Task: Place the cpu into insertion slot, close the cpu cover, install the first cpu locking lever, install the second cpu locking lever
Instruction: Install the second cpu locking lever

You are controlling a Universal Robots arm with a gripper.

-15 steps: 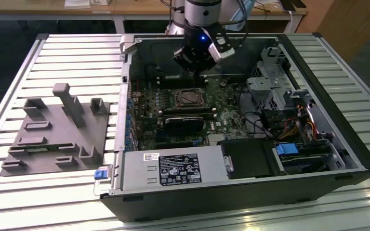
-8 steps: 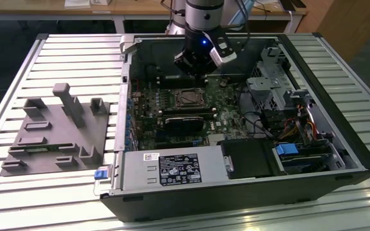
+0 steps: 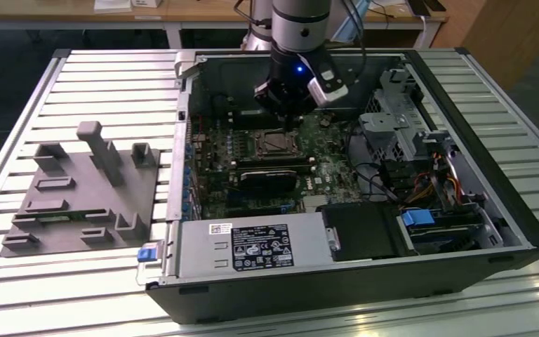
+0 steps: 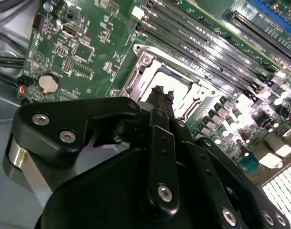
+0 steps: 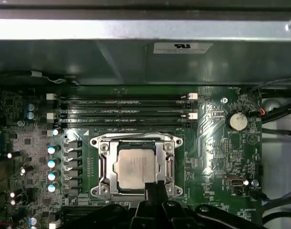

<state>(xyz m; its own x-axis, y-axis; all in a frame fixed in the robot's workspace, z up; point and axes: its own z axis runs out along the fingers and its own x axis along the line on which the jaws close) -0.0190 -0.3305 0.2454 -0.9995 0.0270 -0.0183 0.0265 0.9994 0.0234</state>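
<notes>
An open black desktop computer case (image 3: 363,281) lies on its side on a slatted silvery metal bench (image 3: 92,77), with its green circuit board (image 3: 218,151) facing up. To the exterior view's left of the case, a grey plastic fixture tray with upright posts (image 3: 82,189) rests on the bench.

The black gripper (image 3: 286,112) hangs from the arm over the far part of the board, just above the far edge of the small square insertion slot with a silvery metal rim (image 3: 274,144). In the first wrist view the jaws (image 5: 156,187) stand pressed together with no gap visible between them and nothing held; their tips (image 4: 160,95) lie over the edge of the socket frame.

The small flat square cpu with a dull silver-grey metal top (image 5: 137,165) sits inside the insertion slot, level with it. The thin square silvery cpu cover (image 5: 135,143) lies flat around the chip, whose top shows through the cover's large window. The cover's rim shows in the second wrist view as well (image 4: 140,71). Whether the locking levers along the socket's sides are latched I cannot tell.

Beside the socket run four long narrow black memory slots (image 5: 121,112). A round silver coin battery (image 5: 237,120) sits on the board near them.
</notes>
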